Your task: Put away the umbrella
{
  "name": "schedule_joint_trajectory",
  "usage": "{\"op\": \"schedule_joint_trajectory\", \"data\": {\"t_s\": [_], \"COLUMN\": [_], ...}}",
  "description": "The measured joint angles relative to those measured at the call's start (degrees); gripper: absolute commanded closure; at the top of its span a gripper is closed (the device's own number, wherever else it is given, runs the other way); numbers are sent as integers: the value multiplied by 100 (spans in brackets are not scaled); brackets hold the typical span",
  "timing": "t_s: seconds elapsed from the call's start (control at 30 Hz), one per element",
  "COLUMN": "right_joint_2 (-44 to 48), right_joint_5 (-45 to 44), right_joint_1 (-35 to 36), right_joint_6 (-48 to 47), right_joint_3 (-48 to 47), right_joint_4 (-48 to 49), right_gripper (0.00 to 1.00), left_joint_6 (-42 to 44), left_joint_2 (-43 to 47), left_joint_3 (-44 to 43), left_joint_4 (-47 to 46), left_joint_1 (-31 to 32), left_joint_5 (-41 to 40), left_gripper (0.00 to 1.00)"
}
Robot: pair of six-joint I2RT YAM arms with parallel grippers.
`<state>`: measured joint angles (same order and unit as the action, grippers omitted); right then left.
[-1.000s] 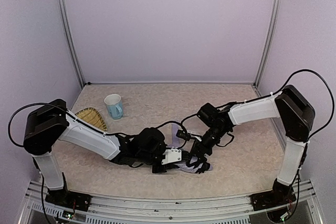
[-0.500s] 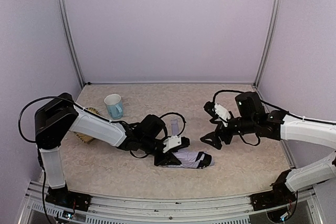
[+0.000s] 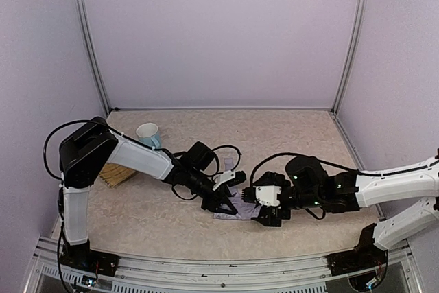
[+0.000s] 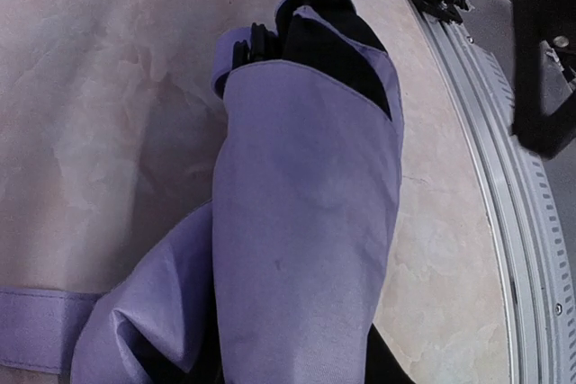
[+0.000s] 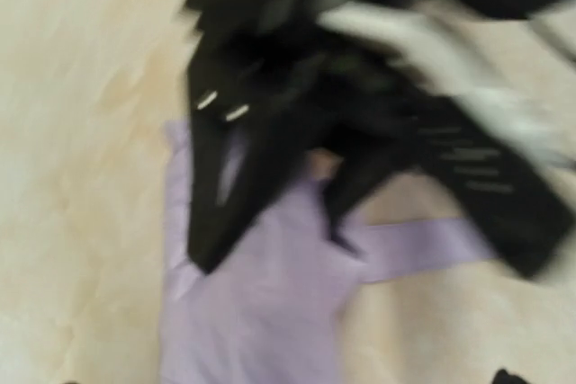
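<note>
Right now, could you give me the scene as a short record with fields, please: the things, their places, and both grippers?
umbrella: collapsed, lying on the table near its front edge
left gripper: closed on the umbrella, as far as visible
right gripper: open, raised at the umbrella's other end; contact unclear
mug: upright, far left
woven basket: left side, partly hidden

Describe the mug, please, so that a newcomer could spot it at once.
Look at the table's back left corner, just behind the left arm. There stands the mug, pale blue, upright and open-topped; the woven tray nearby is shallow and straw-coloured.
</note>
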<state>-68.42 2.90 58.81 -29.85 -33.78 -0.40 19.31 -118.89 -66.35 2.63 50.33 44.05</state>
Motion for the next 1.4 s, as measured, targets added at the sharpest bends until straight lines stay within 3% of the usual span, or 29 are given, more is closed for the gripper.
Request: {"op": "schedule_joint_trajectory", "data": {"t_s": [0.17, 0.27, 0.37, 0.43, 0.5, 0.6, 0.73, 0.9, 1.1, 1.27, 1.4], "right_joint_2": [-1281, -1803, -2192, -2350, -2450, -2492, -2492, -2522, -2813, -3359, -3832], "right_joint_5": [-483, -549, -579, -516, -490, -348, -125, 111, 1014, 2227, 3265], "right_joint_1": [125, 125, 133, 133, 151, 151, 142, 149, -20, -459, -927], "right_joint_6": [-503, -654, -699, -678, -608, -372, -291, -105, 234, 452, 551], "right_joint_3": [-223, -470, -673, -769, -866, -964, -1016, -1226, -1665, -2251, -2647], "right_joint_4": [129, 94, 11, -42, -160, -297, -356, -828, -1554, -2232, -2649], "right_gripper": [1, 9, 28, 51, 68, 81, 92, 94, 93, 92, 90], "left_joint_6": [-2, -9, -2, -4, -20, -20, -208, -452, -557, 157, 719], "left_joint_2": [-129, -214, -267, -286, -302, -264, 107, 1113, 2632, 3558, 3620], "left_joint_3": [-87, -168, -216, -229, -245, -203, 348, 1792, 3602, 4129, 4050], "left_joint_4": [142, 227, 273, 295, 367, 389, -236, -1443, -3486, -3705, -3497], "left_joint_1": [-11, -52, -87, -107, -142, -177, -199, -315, -302, 717, 1388], "left_joint_5": [389, 546, 664, 723, 802, 857, 699, -7, -654, -1775, -2483], "left_gripper": [98, 98, 98, 97, 88, 59, 40, 37, 43, 41, 37]}}
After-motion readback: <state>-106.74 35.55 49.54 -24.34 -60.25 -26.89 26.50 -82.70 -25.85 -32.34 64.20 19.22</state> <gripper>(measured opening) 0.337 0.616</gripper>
